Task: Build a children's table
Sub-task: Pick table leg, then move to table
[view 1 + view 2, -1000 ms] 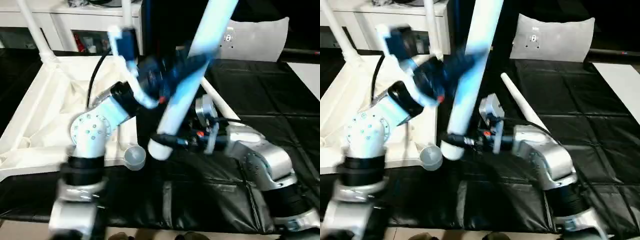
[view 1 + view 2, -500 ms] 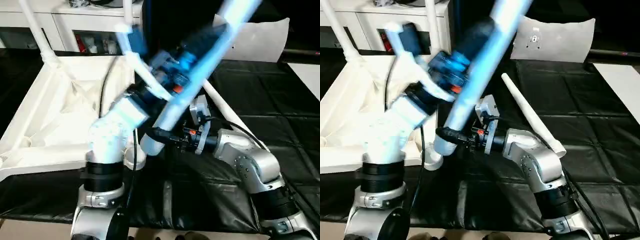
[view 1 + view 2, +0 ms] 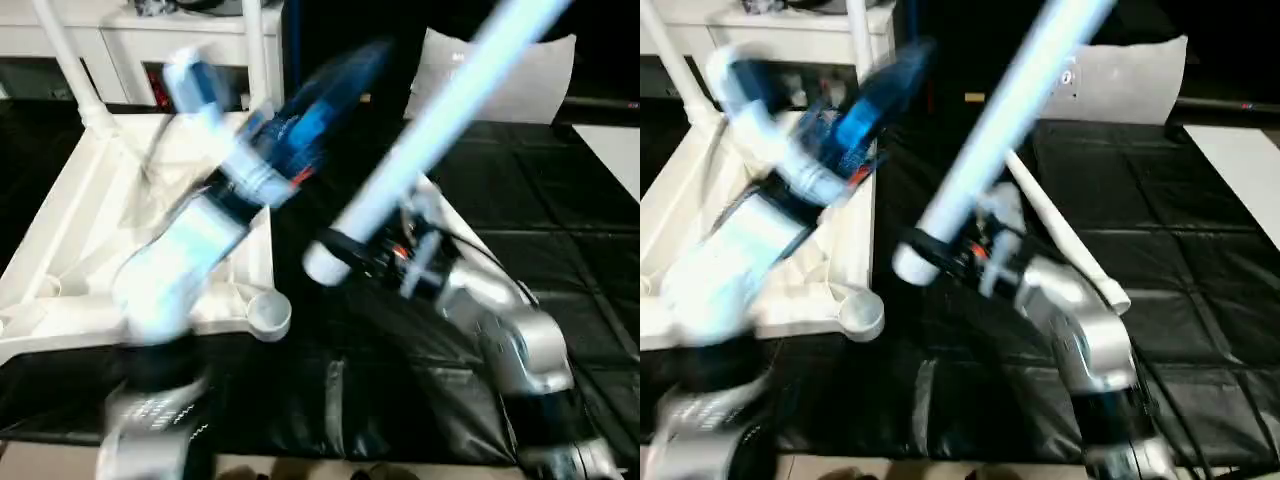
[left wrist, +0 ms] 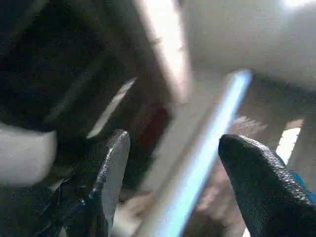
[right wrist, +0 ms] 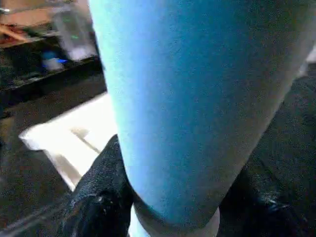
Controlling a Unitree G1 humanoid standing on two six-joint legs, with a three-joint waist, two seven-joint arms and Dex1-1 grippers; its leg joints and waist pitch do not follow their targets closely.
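The white table top (image 3: pixel 60 240) lies upside down on the left, with a round corner socket (image 3: pixel 268 312) at its near corner. Two legs (image 3: pixel 62 55) stand screwed in at its far corners. My right gripper (image 3: pixel 342 250) is shut on the thick end of a third leg (image 3: pixel 430 125), which slants up and to the right; my fingers (image 5: pixel 96 200) hug it on both sides. My left gripper (image 3: pixel 350 65) is open in the air to the left of that leg, apart from it, and its fingers (image 4: pixel 112 168) are spread. A fourth leg (image 3: pixel 1060 230) lies on the mat behind my right arm.
A black quilted mat (image 3: pixel 400 400) covers the work surface. A white cabinet (image 3: pixel 150 35) stands at the back left, a white cushion-like pack (image 3: pixel 525 85) at the back right, and a white sheet (image 3: pixel 615 150) at the right edge.
My left gripper has let go of the middle of the leg and swung away to the left. The leg, still in my right gripper, has tilted further to the right.
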